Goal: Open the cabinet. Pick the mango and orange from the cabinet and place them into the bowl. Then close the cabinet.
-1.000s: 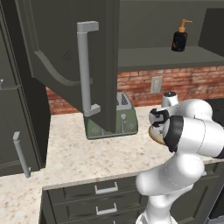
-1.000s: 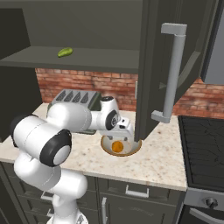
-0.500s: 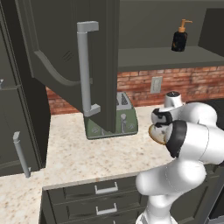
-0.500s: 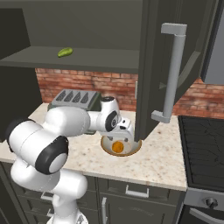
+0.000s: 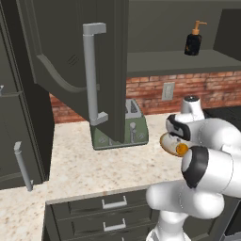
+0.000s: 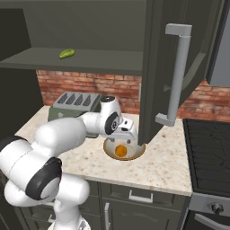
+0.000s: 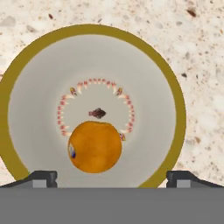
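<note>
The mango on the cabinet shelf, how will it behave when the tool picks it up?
The mango is small and oblong, so it probably wobbles or rolls sideways if nudged. It lies alone on the open cabinet shelf, likely light. Its smooth skin may slip unless gripped across the narrow middle.

Cabinet [image 6: 179, 67] doors open, green mango [image 6: 67, 54] on shelf, orange [image 7: 95, 147] in tan-rimmed bowl [image 7: 26, 109].

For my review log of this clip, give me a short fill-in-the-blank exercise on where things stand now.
1. The small round orange fruit lies in the ____.
2. The small oblong green-yellow mango lies on the cabinet ____.
3. The dark grey wall cabinet stands ____.
4. The gripper's jaws are ____.

Missing words: bowl; shelf; open; open
</note>
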